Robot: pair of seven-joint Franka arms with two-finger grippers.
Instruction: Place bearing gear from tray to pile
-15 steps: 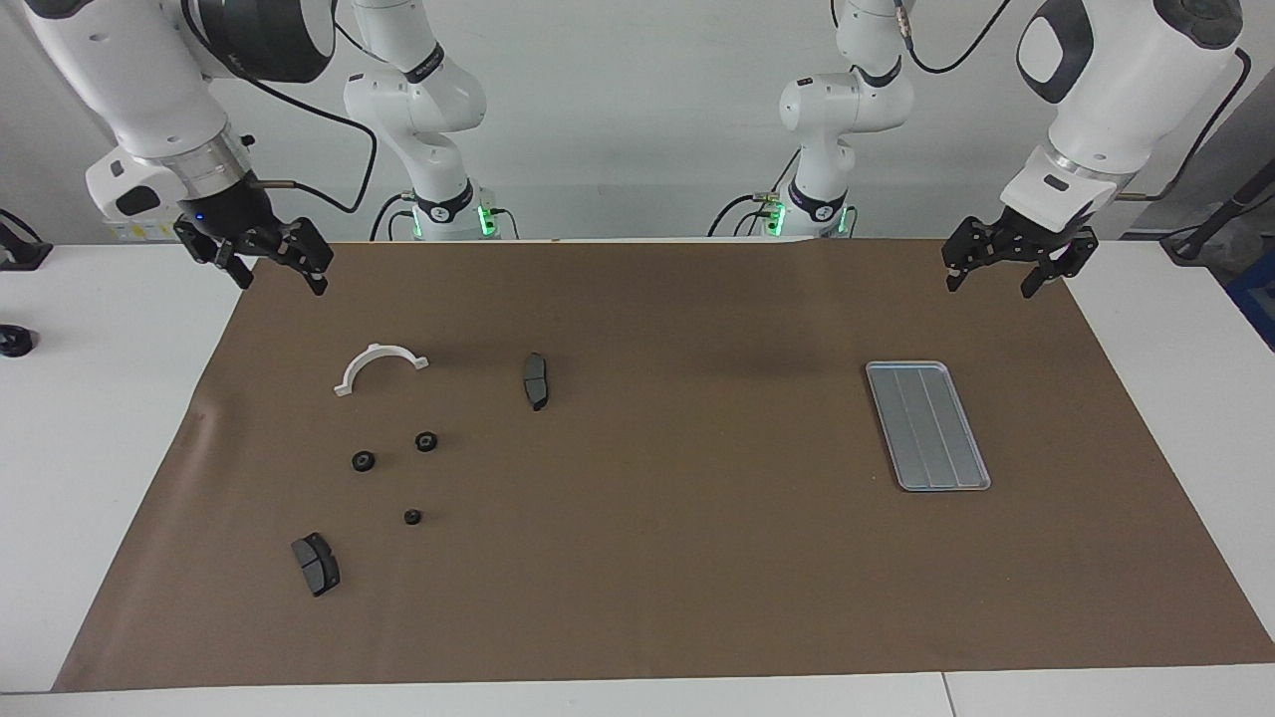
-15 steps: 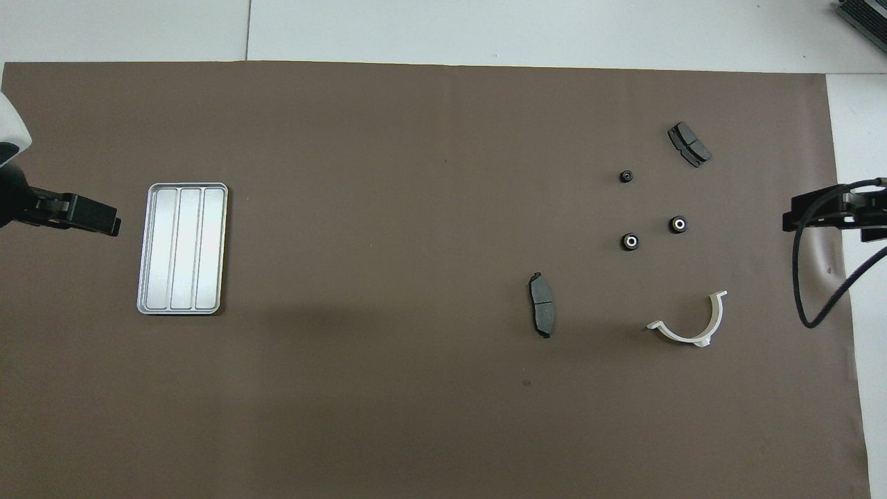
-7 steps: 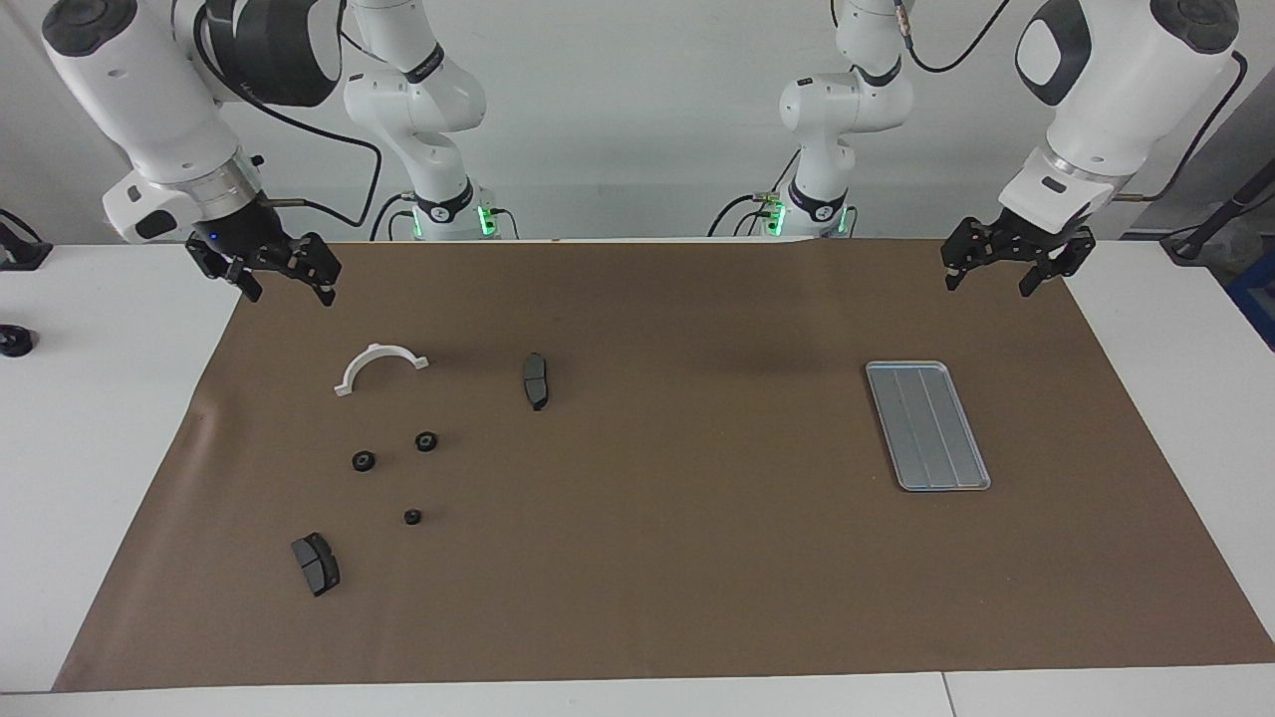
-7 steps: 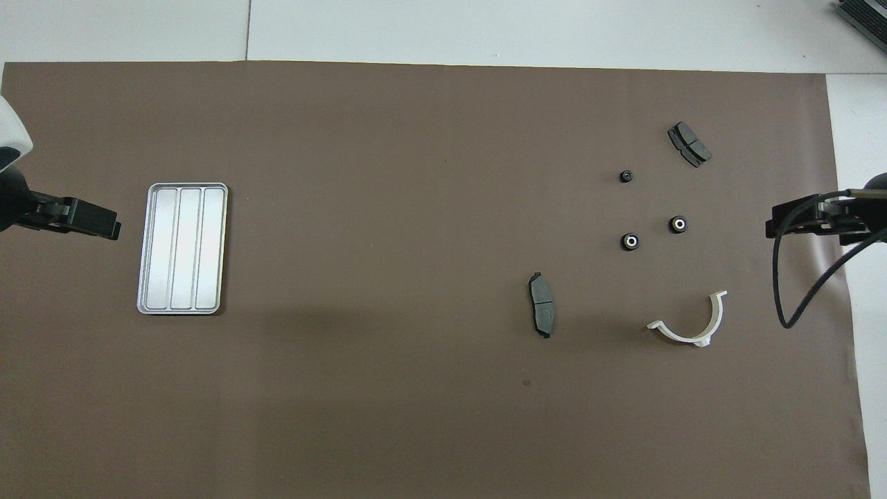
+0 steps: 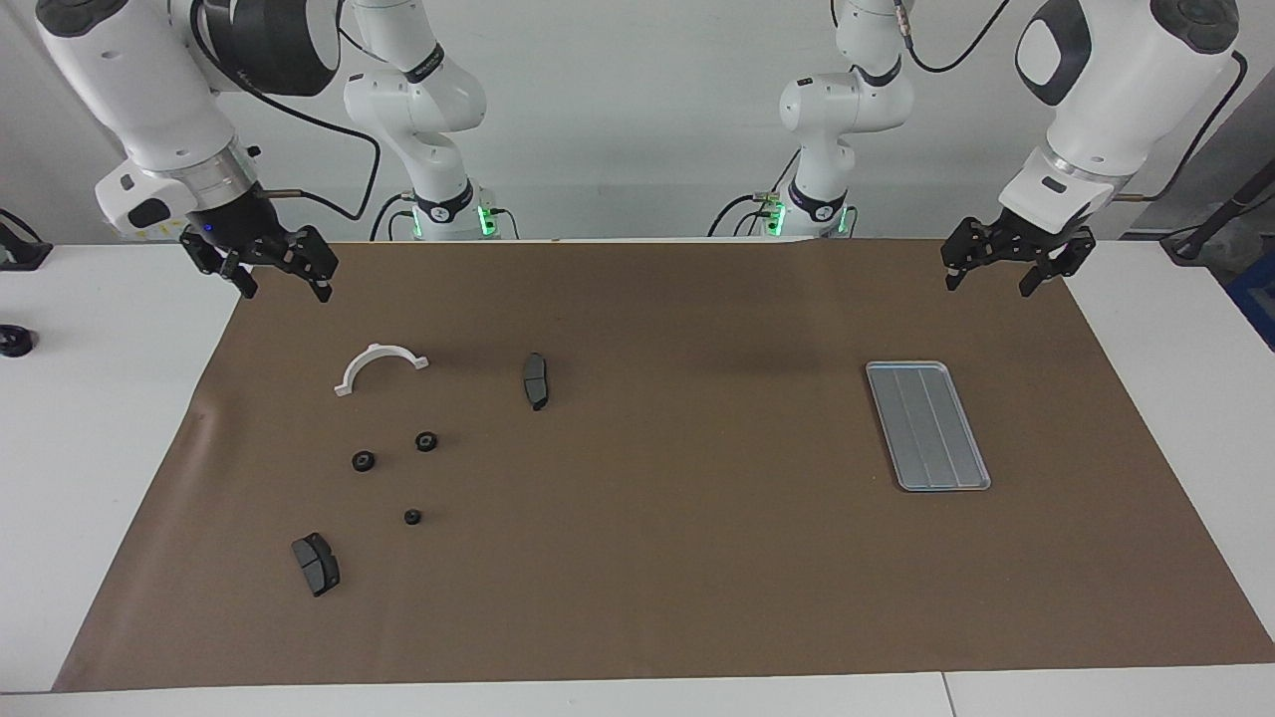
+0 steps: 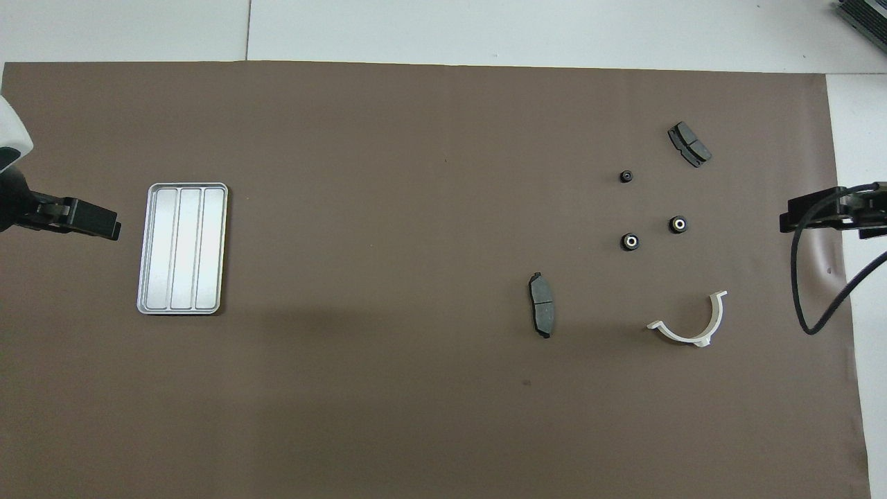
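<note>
A: Facing view: what lies on the table (image 5: 120, 418)?

B: The tray (image 5: 927, 425) sits bare on the brown mat (image 5: 677, 558) toward the left arm's end. The pile (image 5: 400, 470), three black ring gears, lies toward the right arm's end, between a white half-ring (image 5: 380, 366) and a brake pad (image 5: 316, 564). A second brake pad (image 5: 536, 380) rests nearer the middle.

A: And the hands?

B: The left hand (image 5: 1004, 281) hangs over the mat's edge, fingers spread, holding nothing. The right hand (image 5: 283, 287) hangs likewise, open and empty.

A: Overhead view?

B: The tray (image 6: 183, 248) carries no gear; the left hand (image 6: 104, 225) shows just beside it. The pile (image 6: 644, 215) lies loose, the right hand (image 6: 797, 213) well apart from it.
</note>
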